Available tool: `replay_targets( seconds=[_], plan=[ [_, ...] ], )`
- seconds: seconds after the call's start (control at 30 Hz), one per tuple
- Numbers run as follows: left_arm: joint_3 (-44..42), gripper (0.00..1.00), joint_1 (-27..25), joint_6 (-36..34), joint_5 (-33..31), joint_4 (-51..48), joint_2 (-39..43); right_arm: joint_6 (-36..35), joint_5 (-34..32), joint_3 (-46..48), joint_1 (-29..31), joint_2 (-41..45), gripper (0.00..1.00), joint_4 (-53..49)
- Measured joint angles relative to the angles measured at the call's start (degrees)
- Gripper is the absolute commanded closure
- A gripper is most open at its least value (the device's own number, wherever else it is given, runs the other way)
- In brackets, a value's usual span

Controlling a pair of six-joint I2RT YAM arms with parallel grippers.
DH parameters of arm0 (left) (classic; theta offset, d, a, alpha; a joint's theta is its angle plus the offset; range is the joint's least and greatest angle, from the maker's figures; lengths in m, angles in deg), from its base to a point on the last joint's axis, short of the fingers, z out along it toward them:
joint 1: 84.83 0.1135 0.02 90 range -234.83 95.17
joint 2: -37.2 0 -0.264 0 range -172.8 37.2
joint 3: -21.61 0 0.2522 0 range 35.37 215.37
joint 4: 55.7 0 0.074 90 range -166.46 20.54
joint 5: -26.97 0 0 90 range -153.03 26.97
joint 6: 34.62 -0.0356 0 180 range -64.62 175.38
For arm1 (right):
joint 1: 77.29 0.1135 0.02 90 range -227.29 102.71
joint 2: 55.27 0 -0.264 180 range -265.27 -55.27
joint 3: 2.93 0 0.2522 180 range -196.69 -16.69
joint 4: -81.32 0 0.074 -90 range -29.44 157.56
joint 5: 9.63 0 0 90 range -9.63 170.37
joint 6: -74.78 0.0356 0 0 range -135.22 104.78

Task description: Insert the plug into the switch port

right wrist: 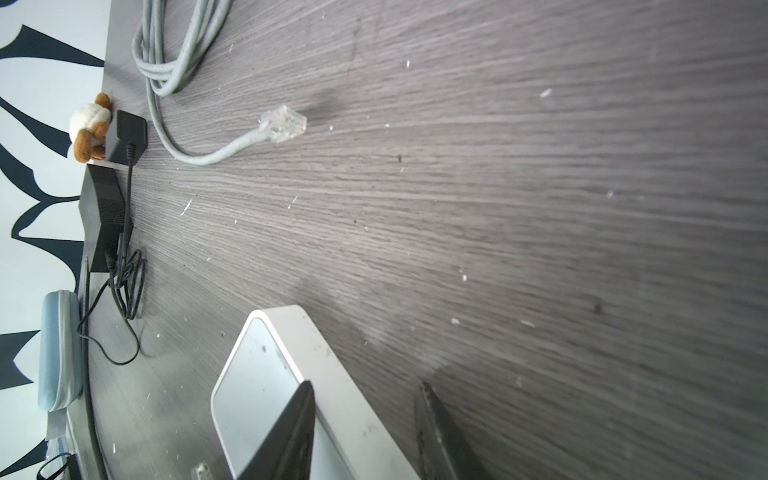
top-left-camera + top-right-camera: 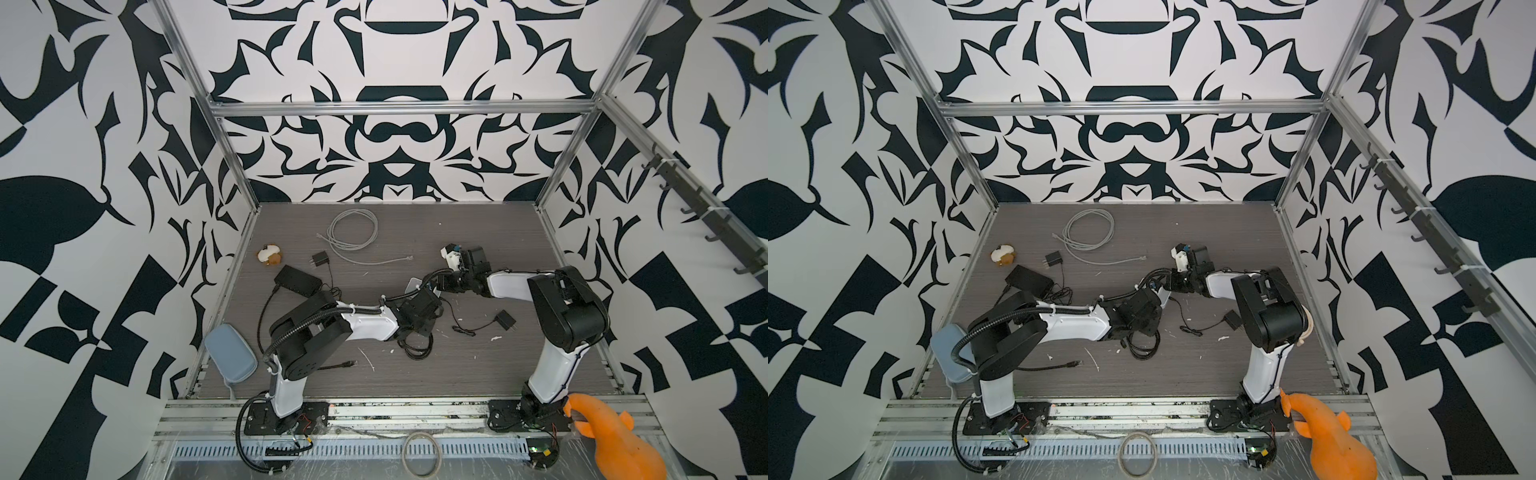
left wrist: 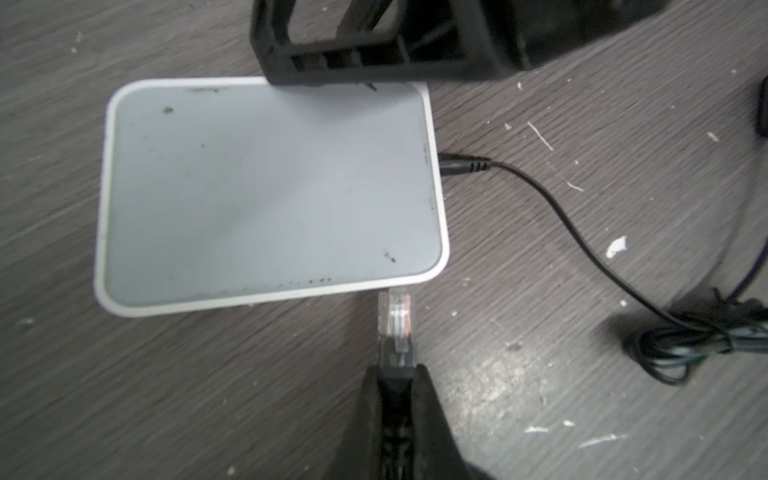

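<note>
The switch [image 3: 270,195], a flat white box with a grey top, lies on the dark wood table. My left gripper [image 3: 397,370] is shut on the black boot of a clear plug [image 3: 395,320]. The plug's tip sits right at the switch's near side edge, close to a corner. The port on that side is hidden from view. My right gripper [image 1: 365,386] is open and straddles the opposite edge of the switch [image 1: 257,374], one finger over its top and the other beside it on the table. In a top view only a sliver of the switch [image 2: 415,284] shows between both wrists.
A black power cord [image 3: 540,195] is plugged into the switch and runs to a bundle [image 3: 685,345]. A grey cable coil [image 2: 353,230], black adapters [image 2: 318,259] [image 2: 505,320], a black box [image 2: 297,280], a plush toy [image 2: 270,254] and a blue-grey case [image 2: 230,353] lie around.
</note>
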Motion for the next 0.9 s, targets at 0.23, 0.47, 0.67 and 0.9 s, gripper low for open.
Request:
replay_targets(
  seconds=[0.23,0.47,0.67,0.9],
  plan=[
    [0.00,0.97,-0.57,2.51,-1.66,0.07,-0.24,0.15,0.07,0.04,0.00,0.02,0.59,-0.15],
    [1.77,0.97,-0.57,4.48,-1.09,-1.46,-1.11,-0.33,0.39,0.87,-0.04,0.52,0.60,0.11],
    [3.87,0.97,-0.37,6.01,0.46,-4.66,-1.62,-0.48,0.28,1.77,-0.20,1.16,0.62,0.35],
    [3.19,0.97,0.26,7.15,0.55,-4.26,-1.27,-1.46,0.50,2.12,-0.37,1.16,0.63,0.50]
  ],
)
